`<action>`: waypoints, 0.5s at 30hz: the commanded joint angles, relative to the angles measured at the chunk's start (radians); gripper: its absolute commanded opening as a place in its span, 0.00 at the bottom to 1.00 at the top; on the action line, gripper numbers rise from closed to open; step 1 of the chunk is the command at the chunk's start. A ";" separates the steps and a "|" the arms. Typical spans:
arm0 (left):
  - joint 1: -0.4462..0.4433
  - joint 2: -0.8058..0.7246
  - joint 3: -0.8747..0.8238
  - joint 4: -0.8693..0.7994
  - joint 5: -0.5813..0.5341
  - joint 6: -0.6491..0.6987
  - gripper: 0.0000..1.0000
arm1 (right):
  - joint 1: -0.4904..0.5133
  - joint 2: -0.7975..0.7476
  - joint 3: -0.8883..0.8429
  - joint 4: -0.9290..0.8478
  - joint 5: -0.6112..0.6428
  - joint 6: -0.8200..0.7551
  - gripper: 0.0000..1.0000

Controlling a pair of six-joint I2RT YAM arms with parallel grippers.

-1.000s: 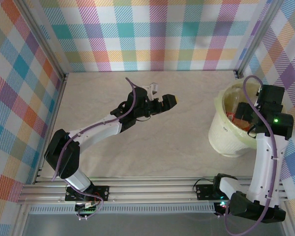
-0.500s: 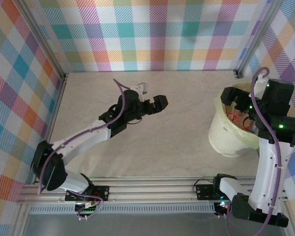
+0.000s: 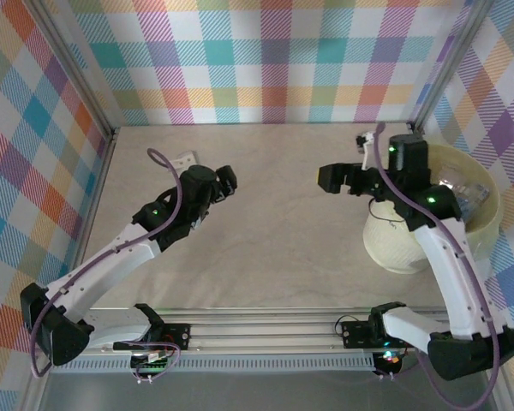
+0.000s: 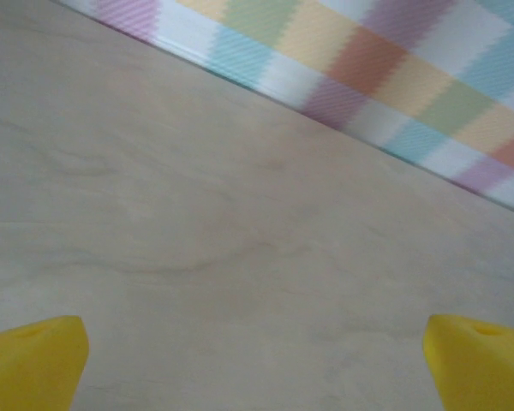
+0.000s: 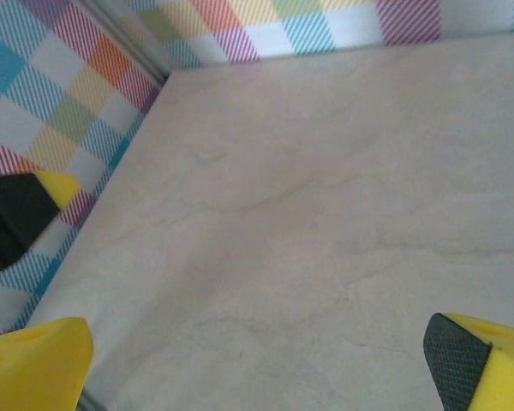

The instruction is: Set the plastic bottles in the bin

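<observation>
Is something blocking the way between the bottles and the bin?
Nothing visible is. The plastic bottles that show already lie inside the bin, and its top is open. The right gripper, jaws wide apart and holding nothing, hangs over the table to the bin's left.

**Both arms up, fingers spread wide**

The left arm [image 3: 111, 257] leaves its base at 7 o'clock, folds at a low elbow, then stretches toward 1 o'clock. The left gripper [image 3: 225, 180] sits left of centre and points to about 2 o'clock. Its yellow fingers [image 4: 34, 364] stand far apart with nothing between them.

The right arm [image 3: 450, 265] climbs from 5 o'clock toward 12, its wrist bent so the right gripper [image 3: 330, 178] points to 9 o'clock. Its black-padded yellow fingers [image 5: 34, 364] are equally spread and hold nothing.
</observation>
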 commanded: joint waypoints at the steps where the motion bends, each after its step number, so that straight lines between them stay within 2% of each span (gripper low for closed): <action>1: 0.009 -0.054 -0.027 -0.130 -0.233 0.020 1.00 | 0.054 0.039 -0.049 0.124 -0.014 -0.002 1.00; 5: 0.028 -0.058 -0.080 -0.190 -0.432 0.024 1.00 | 0.120 0.075 -0.177 0.244 0.089 0.033 1.00; 9: 0.061 -0.062 -0.149 -0.191 -0.561 0.045 1.00 | 0.123 0.082 -0.325 0.403 0.170 0.102 1.00; 11: 0.094 -0.069 -0.201 -0.170 -0.626 0.061 1.00 | 0.123 0.081 -0.392 0.455 0.256 0.098 1.00; 13: 0.152 -0.076 -0.256 -0.116 -0.623 0.107 1.00 | 0.123 0.072 -0.450 0.497 0.334 0.066 1.00; 15: 0.224 -0.080 -0.316 -0.032 -0.562 0.174 1.00 | 0.120 0.063 -0.498 0.524 0.394 0.037 1.00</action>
